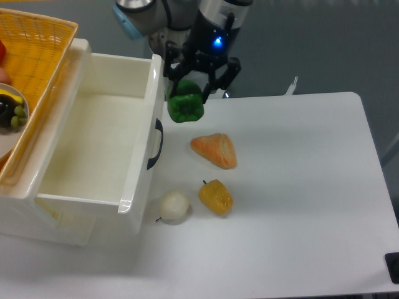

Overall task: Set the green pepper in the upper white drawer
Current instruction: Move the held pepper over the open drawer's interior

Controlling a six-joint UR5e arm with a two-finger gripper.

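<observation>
The green pepper [185,108] hangs in the air, held from above by my gripper [192,87], which is shut on it. It sits just right of the front panel of the upper white drawer [134,180], close to the panel's top edge. The drawer is pulled open and its cream-white inside shows bare. A dark curved handle [156,144] is on the front panel, below the pepper.
An orange wedge [216,150], a yellow-orange pepper-shaped item [216,197] and a white round item [174,206] lie on the white table [299,205]. A yellow wicker basket [34,56] with food sits at upper left, over the drawer's far side.
</observation>
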